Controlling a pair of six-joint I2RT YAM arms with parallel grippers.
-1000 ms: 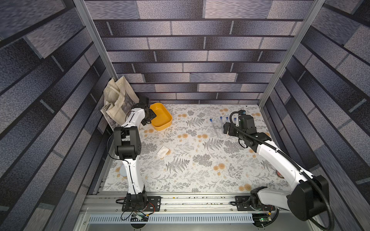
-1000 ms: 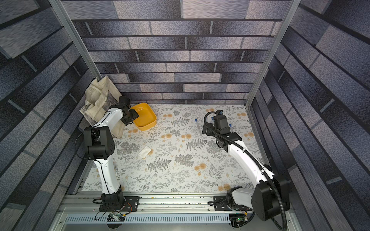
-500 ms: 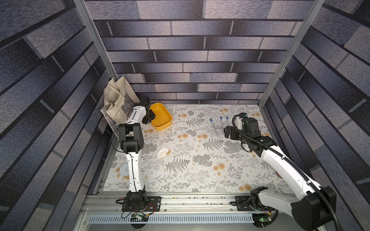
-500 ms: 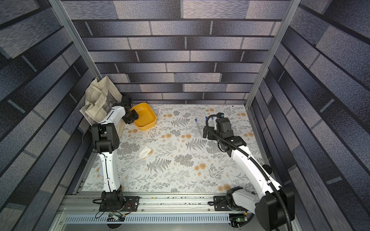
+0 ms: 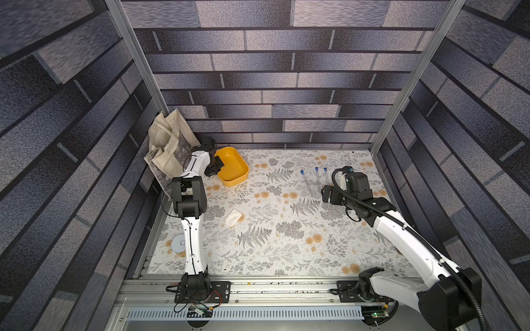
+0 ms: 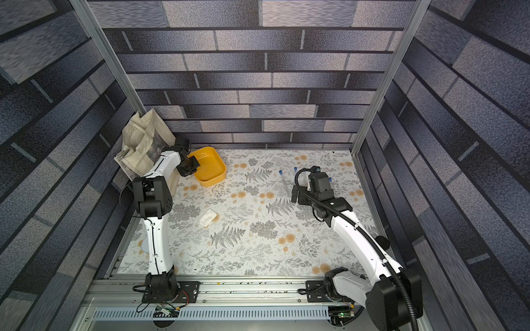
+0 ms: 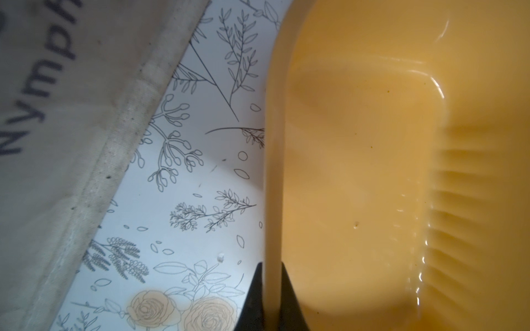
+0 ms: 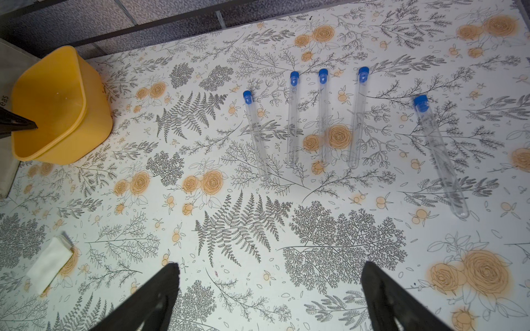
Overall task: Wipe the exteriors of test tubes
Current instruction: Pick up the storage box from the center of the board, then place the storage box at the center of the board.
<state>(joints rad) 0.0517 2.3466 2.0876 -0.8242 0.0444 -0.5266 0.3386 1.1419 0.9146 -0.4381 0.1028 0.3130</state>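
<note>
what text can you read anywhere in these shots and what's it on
"Nymph": dark print on the cloth bag, seen in the left wrist view; the word runs out of frame.
"eas": small print on the same bag, at the edge of the right wrist view; cut off.
"C": on a white disc in a top view; the arm hides the rest.
Test tubes: no readable markings.

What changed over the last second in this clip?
The left gripper closed on the rim of the tray. The right gripper, open as before, drew back a little from the tubes toward the robot's side of the table. The tray shifted slightly to the right; the tubes and cloth lie where they were.
</note>
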